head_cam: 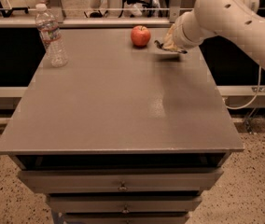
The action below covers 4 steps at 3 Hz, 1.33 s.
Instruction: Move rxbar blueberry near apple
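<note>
Pinching narrow, the tan fingers (168, 37) of the gripper (170, 46) clamp a thin, dark, flat strip, the rxbar blueberry (159, 44). Its ends poke out on both sides of the grip, and its lettering is too blurred to read. The bar hangs just above the table (114, 106), with a soft smudge of shadow on the surface right beneath the fingers.

Just beside the fingers, toward the left of the camera view, sits the apple (141, 35). It is round, glossy and red, with a pale yellowish patch and a short stem on top. A small gap of bare tabletop separates it from the bar's near end.

Behind the fingers, the arm (226, 13) swells out as a smooth, cream-white rounded shell with a few small dark holes, running off to the right edge.

The tabletop under everything is flat, matte grey, with a faint sheen nearer the front than the fingers.

Well apart from the fingers, past the apple at the far left corner, a clear ribbed plastic bottle (52, 34) stands upright, white cap on.

Farthest out, below the front edge, grey drawers (123, 181) are stacked, each with a small metal pull.
</note>
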Motion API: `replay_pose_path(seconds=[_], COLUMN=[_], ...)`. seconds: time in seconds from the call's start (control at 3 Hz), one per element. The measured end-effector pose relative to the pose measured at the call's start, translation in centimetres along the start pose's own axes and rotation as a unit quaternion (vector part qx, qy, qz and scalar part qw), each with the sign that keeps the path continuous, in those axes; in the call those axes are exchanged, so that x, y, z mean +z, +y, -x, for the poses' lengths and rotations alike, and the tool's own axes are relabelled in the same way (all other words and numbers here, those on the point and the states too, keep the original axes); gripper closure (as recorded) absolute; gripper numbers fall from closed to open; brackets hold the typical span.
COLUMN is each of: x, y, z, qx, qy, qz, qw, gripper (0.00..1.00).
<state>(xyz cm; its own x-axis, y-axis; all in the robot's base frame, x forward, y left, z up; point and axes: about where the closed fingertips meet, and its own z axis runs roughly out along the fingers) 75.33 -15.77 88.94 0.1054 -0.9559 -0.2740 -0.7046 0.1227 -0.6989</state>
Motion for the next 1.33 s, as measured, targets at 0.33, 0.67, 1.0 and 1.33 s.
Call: replay_pose_path(seconds=[0.33, 0.67, 1.0, 1.33], x=[4.5, 6.9, 7.7, 8.0], y=[-1.3, -1.4, -1.3, -1.4], z=[-0.7, -0.7, -0.6, -0.2], qx=[-0.017, -0.032, -0.039, -0.043], qy=[0.012, 0.015, 0.013, 0.005], qz=[0.002, 0.01, 0.014, 0.016], qw=[0.9998, 0.9993, 0.9991, 0.9989], gripper=[0.99, 0.71, 0.48, 0.25])
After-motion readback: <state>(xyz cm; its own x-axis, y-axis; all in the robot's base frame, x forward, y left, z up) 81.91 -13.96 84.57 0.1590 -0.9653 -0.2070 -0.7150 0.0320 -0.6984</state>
